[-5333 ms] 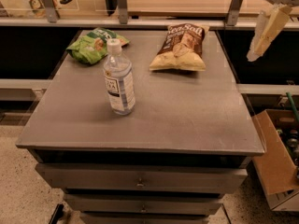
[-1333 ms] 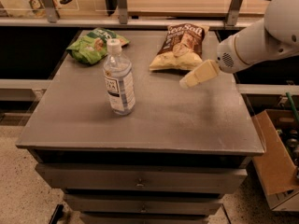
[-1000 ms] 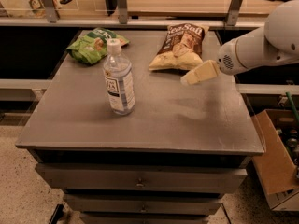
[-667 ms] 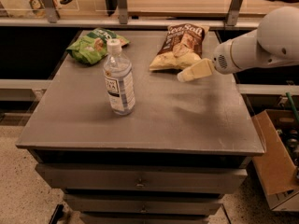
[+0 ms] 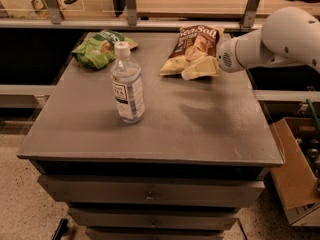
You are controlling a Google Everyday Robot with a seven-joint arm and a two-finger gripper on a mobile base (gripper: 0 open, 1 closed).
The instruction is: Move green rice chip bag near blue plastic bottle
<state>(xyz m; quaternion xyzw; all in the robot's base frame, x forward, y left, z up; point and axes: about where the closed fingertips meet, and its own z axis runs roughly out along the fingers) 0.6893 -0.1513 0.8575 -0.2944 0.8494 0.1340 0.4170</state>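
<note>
Cannot tell how far apart the jaws stand: seen as one cream wedge, with nothing visibly in their hold. Hovering at the back right of the grey table (image 5: 200, 129): the gripper (image 5: 188, 75), tip pointing left, carried on a white rounded arm (image 5: 285, 34) coming in from the right edge. Just in front of the brown and yellow chip bag (image 5: 195, 39), overlapping that bag's lower edge from this angle; cannot tell whether touching or merely above. Casts a soft shadow on the tabletop toward the near side.

Lying flat at the far left corner of the table: the green rice chip bag (image 5: 100, 48), crumpled, darker green top toward the back, well apart from the gripper. Standing upright left of centre, nearer the camera than either bag: the blue plastic bottle (image 5: 127, 86), white cap on, white label with dark print facing forward. Cap overlapping the green bag's right end from this angle; base set forward of that bag, bare tabletop between.

Below the tabletop: grey drawers (image 5: 150, 196) with small pulls. On the floor at lower right: an open cardboard box (image 5: 292, 169).
</note>
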